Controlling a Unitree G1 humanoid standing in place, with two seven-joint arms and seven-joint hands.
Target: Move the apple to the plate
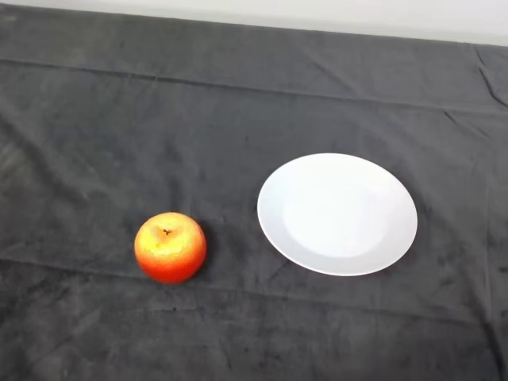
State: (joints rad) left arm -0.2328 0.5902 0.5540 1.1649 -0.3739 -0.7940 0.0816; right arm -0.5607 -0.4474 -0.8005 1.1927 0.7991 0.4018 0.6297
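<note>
A red and yellow apple stands upright on the dark cloth, left of centre, its stem up. A round white plate lies flat on the cloth to the apple's right, with a gap of cloth between them. The plate holds nothing.
The dark grey cloth covers the whole table, with creases running across it. A pale wall edge shows along the far side.
</note>
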